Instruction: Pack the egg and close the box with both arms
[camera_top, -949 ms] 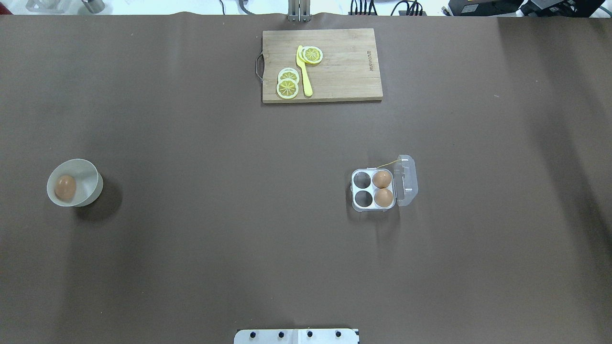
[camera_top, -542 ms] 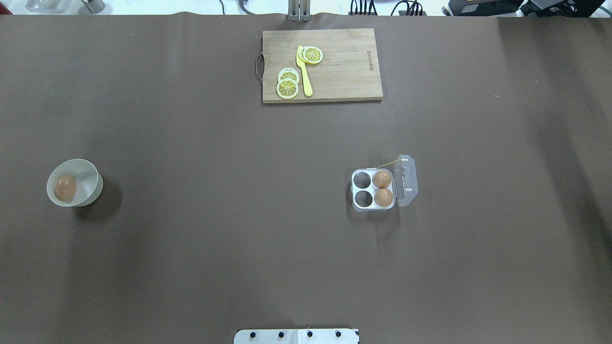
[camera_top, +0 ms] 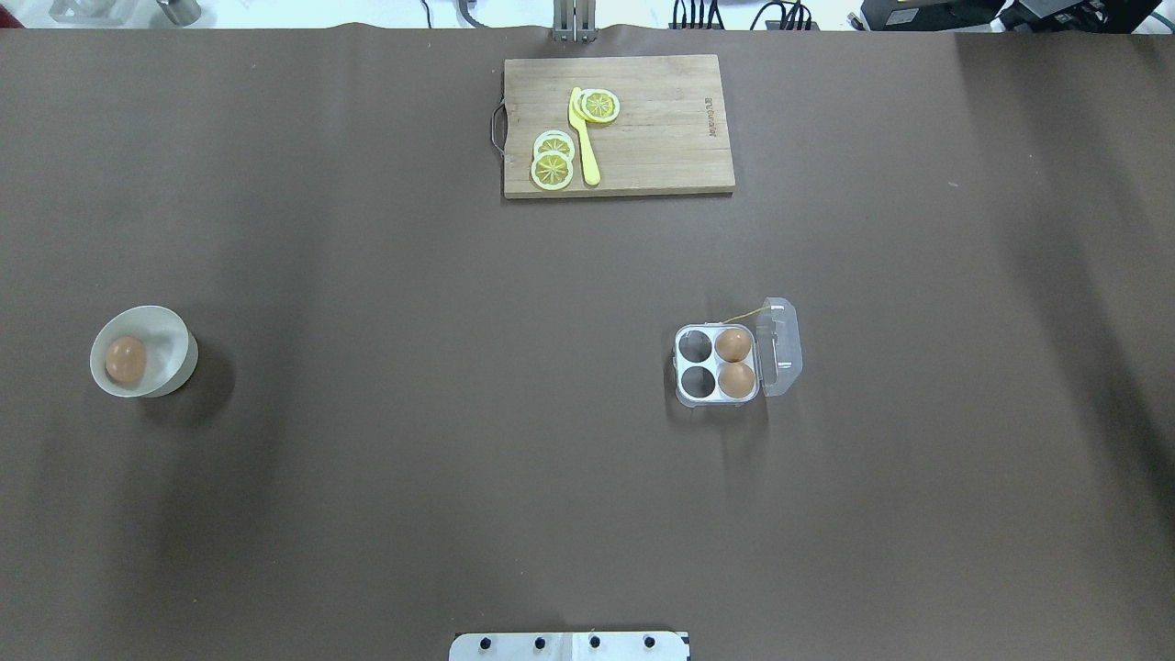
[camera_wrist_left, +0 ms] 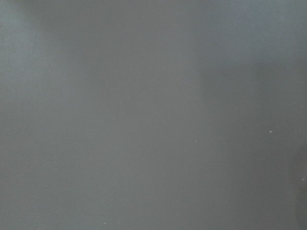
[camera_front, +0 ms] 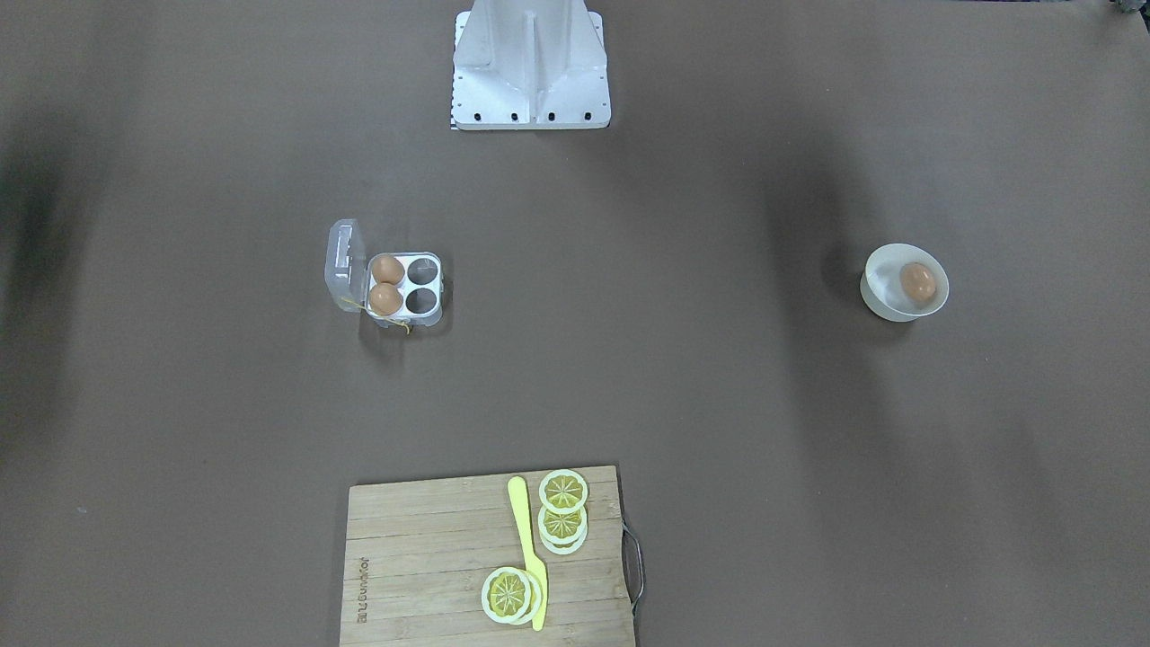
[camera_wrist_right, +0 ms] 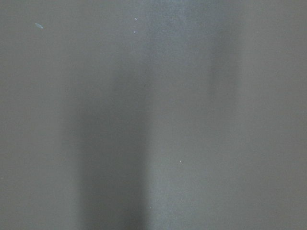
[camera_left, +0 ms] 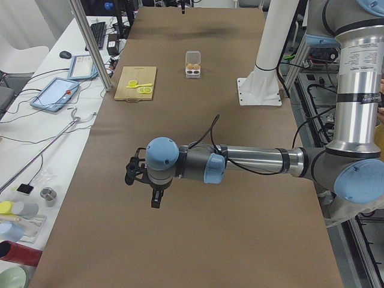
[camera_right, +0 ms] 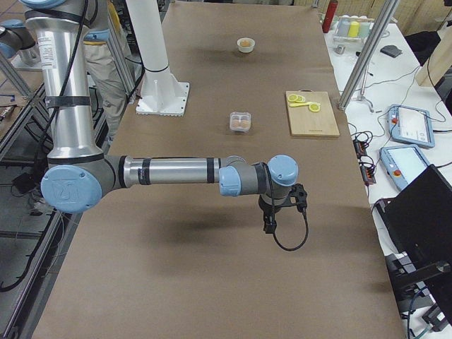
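Right, egg (camera_top: 125,359) in the bowl (camera_top: 167,332), box (camera_top: 716,364) open on the table (camera_top: 459,413).
Left gripper (camera_left: 155,201) and right gripper (camera_right: 269,224) hang pointing down over the brown cover at opposite ends, well apart from both. Open or closed, I cannot tell. Bowl sits on the robot's left, box on its right; two more eggs (camera_top: 732,345) fill the cells beside the raised clear lid (camera_top: 780,347).

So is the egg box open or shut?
Open. The box lid is swung back to one side; two eggs and two empty cups show.
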Controlling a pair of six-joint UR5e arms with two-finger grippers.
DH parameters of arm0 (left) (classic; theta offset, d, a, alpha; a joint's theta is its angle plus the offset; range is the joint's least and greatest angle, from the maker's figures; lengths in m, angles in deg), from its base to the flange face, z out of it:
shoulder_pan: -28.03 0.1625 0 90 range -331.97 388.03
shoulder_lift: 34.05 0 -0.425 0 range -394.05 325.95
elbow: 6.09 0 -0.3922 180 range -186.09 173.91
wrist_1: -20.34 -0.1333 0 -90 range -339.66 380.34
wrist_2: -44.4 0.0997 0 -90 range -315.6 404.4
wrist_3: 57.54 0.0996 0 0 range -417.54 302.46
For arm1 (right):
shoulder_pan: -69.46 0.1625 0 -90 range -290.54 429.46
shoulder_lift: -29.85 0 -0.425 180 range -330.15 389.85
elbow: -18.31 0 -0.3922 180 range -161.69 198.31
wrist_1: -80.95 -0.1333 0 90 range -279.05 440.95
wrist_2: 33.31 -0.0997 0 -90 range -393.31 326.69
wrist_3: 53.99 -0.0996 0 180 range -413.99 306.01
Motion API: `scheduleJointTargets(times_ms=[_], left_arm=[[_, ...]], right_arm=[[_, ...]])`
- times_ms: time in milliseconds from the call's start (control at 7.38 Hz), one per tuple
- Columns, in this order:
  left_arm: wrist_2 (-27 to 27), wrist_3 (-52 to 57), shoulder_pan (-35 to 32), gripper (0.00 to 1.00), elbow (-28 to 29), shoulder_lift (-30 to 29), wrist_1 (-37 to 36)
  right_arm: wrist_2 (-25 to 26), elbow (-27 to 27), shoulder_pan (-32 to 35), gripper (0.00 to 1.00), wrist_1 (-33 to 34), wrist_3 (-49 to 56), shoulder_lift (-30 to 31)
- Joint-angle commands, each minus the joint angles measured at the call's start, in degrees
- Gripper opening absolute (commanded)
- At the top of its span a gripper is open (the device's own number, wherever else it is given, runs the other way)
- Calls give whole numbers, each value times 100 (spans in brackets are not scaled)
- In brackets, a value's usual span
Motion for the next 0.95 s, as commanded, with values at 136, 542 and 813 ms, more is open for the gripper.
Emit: scheduleJointTargets(times_ms=[136, 542, 813], left_arm=[[286, -1518, 1085, 98, -141, -34, 851], [708, -2469, 1851, 98, -132, -200, 1373], [885, -3022, 2317, 98, -132, -445, 1399]], right_arm=[[3, -38, -158, 100, -89, -29, -10], [3, -39, -221, 100, -89, -38, -10], [3, -56, -229, 100, -89, -38, -10]])
